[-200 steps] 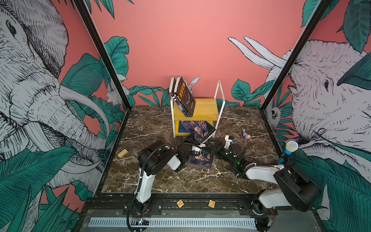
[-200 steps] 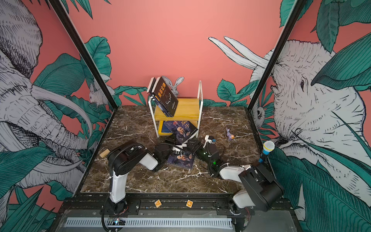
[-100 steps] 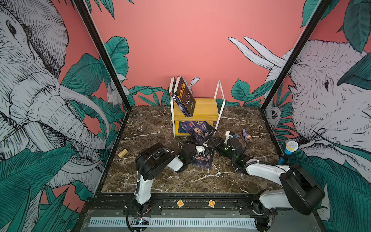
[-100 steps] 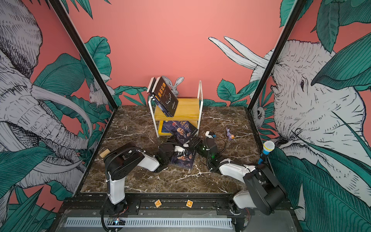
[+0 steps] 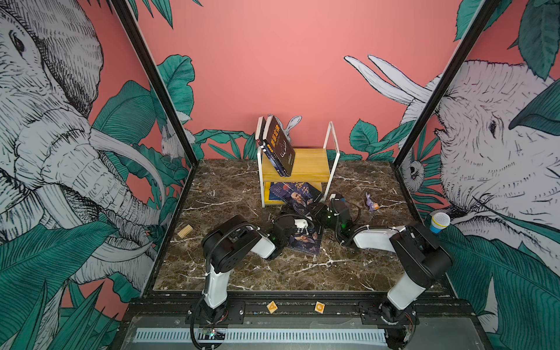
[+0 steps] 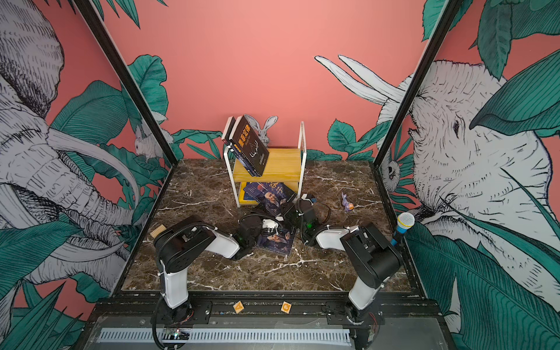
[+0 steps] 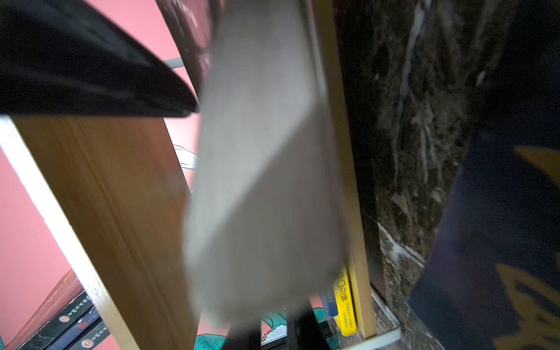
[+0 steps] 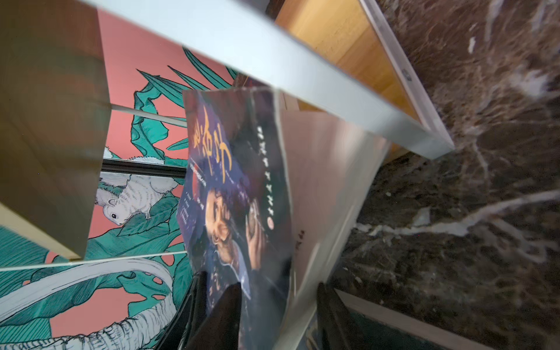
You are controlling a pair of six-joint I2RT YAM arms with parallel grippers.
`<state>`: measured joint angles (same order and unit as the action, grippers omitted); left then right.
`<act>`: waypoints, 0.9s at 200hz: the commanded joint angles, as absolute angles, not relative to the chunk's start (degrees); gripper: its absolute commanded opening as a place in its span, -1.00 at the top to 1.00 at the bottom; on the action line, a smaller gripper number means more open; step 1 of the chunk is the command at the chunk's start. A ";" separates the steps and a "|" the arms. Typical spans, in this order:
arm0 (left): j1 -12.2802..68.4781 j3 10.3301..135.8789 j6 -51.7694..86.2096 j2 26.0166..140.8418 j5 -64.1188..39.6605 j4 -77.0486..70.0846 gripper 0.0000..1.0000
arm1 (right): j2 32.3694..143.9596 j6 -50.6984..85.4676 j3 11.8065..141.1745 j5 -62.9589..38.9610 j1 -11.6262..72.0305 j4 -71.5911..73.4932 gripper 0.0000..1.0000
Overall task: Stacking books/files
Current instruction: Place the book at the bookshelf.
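So the book in play is the navy paperback (image 5: 295, 195) with the bearded guy on the cover. It's leaning half out of the lower level of the little yellow shelf (image 5: 312, 160) at the far middle of the marble surface (image 5: 272, 272), with its near end poking out toward the right arm. A similar flat paperback (image 5: 306, 242) lies on the surface just on the near side of it. Two dark books (image 5: 278, 145) stand tilted at the left end of the shelf's top board.

Handling-wise it looks thin and light, so weight shouldn't be an issue. Floppiness probably is: held by one corner it'll likely sag or twist. The cover looks glossy too, so it's probably a bit slick. The best bet seems to be biting across the full page block at the near edge, close to the spine where it's stiffest, and going deep rather than just nipping the tip.

In the wrist view the right pincer (image 8: 266, 288) has its dark fingers (image 8: 218, 309) apart, one on the cover side and one on the back side, straddling that near edge. Whether they're actually pressing on it is hard to tell.

The left pincer (image 5: 310, 221) is slightly open, sitting low over the far end of the flat paperback. Whether it's pinching anything can't be made out, since its own camera is mostly blur.
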<state>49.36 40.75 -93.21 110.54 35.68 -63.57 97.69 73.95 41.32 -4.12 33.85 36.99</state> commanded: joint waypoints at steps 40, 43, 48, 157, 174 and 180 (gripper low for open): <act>49.75 39.98 -92.34 107.89 36.17 -67.60 1.00 | 100.98 74.55 47.37 -5.09 34.03 40.71 0.15; 49.82 40.17 -92.37 108.02 36.14 -67.58 1.00 | 100.99 74.41 47.56 -5.02 34.04 40.65 0.14; 49.91 40.49 -92.41 108.25 36.08 -67.51 1.00 | 101.05 74.15 47.76 -4.93 34.03 40.61 0.14; 51.07 50.62 -88.39 115.23 41.22 -60.67 1.00 | 74.07 69.56 37.20 -4.07 33.05 24.53 0.05; 51.06 50.28 -87.57 114.80 41.31 -59.70 1.00 | 66.84 66.87 35.73 -2.61 33.05 17.03 0.04; 50.98 50.27 -87.38 114.63 41.46 -59.18 1.00 | 64.59 66.23 35.36 -1.82 33.00 14.61 0.03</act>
